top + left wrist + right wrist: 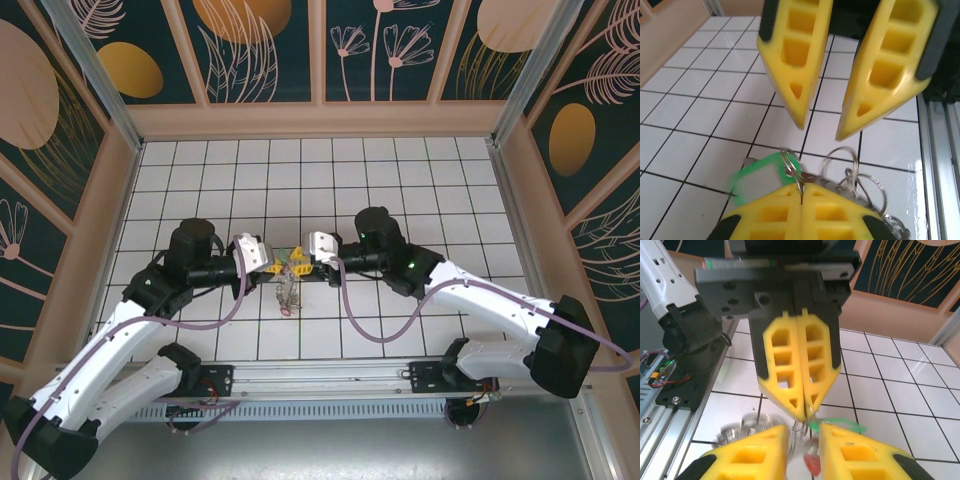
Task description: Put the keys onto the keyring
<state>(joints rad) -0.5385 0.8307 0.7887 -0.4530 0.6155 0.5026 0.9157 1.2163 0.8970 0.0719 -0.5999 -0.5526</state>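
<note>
Keys (287, 290), bunched beside a green tag (760, 180), dangling from a thin ring (790, 162) clamped in the closed left claw (801, 187), with the right claw (822, 130) parted just opposite, tips facing.

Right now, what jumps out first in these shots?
The two yellow-fingered grippers meet tip to tip mid-table: the left gripper is shut on a metal ring of the key bunch, the right gripper open opposite it. A green tag sits at that ring.
</note>
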